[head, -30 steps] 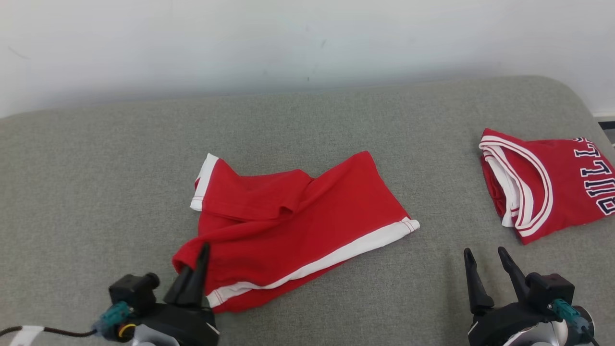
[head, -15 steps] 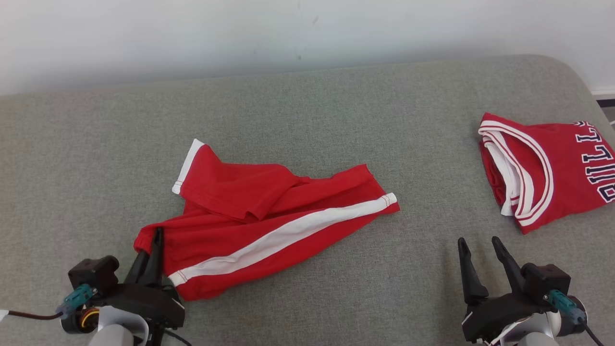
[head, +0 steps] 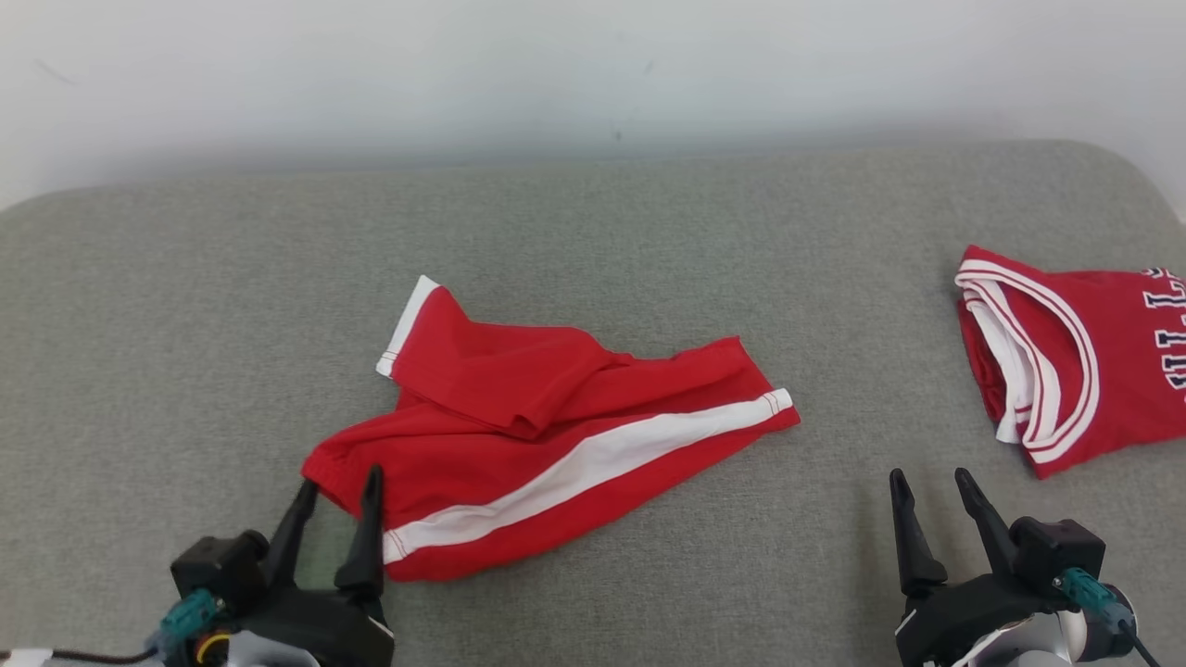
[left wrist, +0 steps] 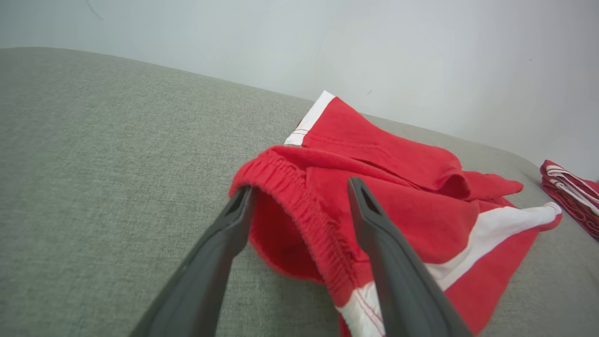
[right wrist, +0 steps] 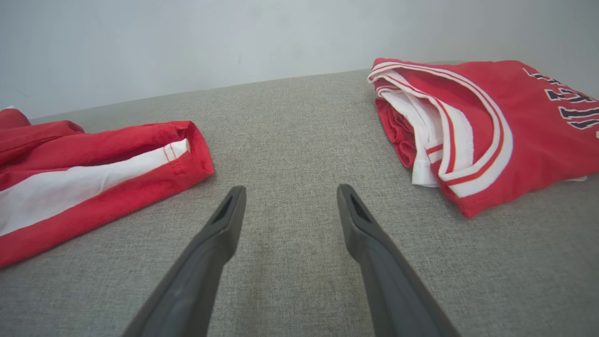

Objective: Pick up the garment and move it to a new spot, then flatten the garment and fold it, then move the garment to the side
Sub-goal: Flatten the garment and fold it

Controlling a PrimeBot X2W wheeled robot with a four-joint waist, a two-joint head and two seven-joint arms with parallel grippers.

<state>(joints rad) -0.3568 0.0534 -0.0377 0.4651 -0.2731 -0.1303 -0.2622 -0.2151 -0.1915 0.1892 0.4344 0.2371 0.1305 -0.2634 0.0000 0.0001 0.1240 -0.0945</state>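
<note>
- Since the earlier frames my left pincer (head: 338,489) has let go. It was shut on the waistband corner and its fingers now stand wide apart.
- The red shorts (head: 556,435) lie crumpled on the grey surface (head: 185,324), left of the middle, with the white side stripe (head: 593,459) facing up.
- From my left wrist, the elastic waistband (left wrist: 309,220) sits between the spread fingers. I cannot tell whether either finger touches it.
- I judge the move to a new spot is done and flattening is next.
- One leg, with its white hem (head: 408,324), is folded back over the other, so the shorts are far from flat.
- Next I need a fresh hold on the waistband with my left pincer, and probably a hold on the far hem (head: 774,408) with my right, to pull the cloth taut and lay the doubled leg out.
- My right pincer (head: 929,482) hovers open and empty just above the surface, well apart from the shorts.
- A folded red jersey (head: 1066,371) with dark lettering lies near the right edge, beyond my right pincer. Spreading the shorts that way risks crowding it.
- A pale wall (head: 556,74) runs behind the surface, and nothing lies between either pincer and the shorts.
</note>
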